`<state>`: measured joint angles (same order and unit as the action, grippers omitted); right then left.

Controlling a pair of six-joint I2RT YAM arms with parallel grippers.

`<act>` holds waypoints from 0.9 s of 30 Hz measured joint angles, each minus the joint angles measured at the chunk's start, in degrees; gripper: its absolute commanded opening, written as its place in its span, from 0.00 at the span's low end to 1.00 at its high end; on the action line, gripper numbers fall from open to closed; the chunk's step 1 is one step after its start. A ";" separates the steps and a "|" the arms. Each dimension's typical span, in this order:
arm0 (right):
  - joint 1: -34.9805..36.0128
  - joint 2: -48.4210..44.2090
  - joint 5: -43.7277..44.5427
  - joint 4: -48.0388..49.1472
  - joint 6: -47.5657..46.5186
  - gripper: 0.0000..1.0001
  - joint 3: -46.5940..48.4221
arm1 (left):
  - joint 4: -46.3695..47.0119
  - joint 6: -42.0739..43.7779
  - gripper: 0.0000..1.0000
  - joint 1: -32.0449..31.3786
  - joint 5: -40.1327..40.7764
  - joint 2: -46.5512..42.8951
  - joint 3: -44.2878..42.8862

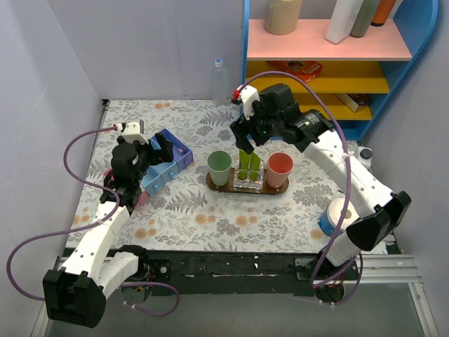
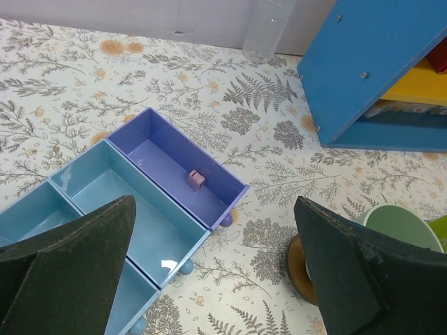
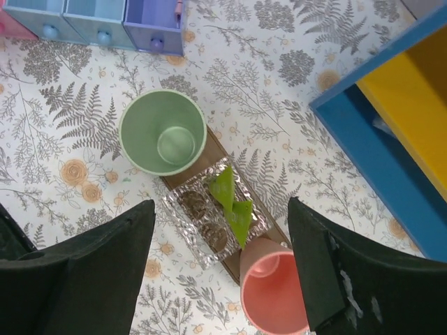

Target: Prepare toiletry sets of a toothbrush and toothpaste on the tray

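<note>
Mid-desk on the tray (image 3: 214,149), between green cup (image 3: 163,131) and pink cup (image 3: 274,289): lime-green pieces upright in clear holder (image 3: 199,230). Right jaws wide, empty, directly above. Left jaws wide over organiser (image 2: 150,150). Print on shelf bottles (image 1: 344,21) unreadable.

The green cup (image 3: 163,132) and pink cup (image 3: 272,293) flank the clear holder (image 3: 195,209), leaving it open from above
</note>
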<state>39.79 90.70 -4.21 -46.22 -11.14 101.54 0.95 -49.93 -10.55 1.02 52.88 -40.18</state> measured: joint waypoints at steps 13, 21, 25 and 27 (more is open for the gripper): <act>-19.71 -12.70 -13.00 12.11 6.05 0.69 -12.02 | -21.27 -18.78 0.85 1.07 8.74 11.87 -13.35; -24.20 -4.24 -22.27 14.19 16.94 0.62 -5.31 | -48.59 -31.12 0.75 1.18 20.00 21.14 -30.56; -24.17 -3.76 -23.39 11.21 20.09 0.58 -5.31 | -57.81 -33.16 0.69 1.20 22.14 25.51 -33.07; -24.09 -4.00 -23.34 9.44 20.63 0.57 -5.33 | -61.29 -34.60 0.67 1.22 22.12 26.58 -33.07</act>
<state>15.70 86.70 -27.55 -36.77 9.50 96.20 -60.34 -84.53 -9.32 23.14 79.46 -73.25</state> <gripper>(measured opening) 0.587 0.694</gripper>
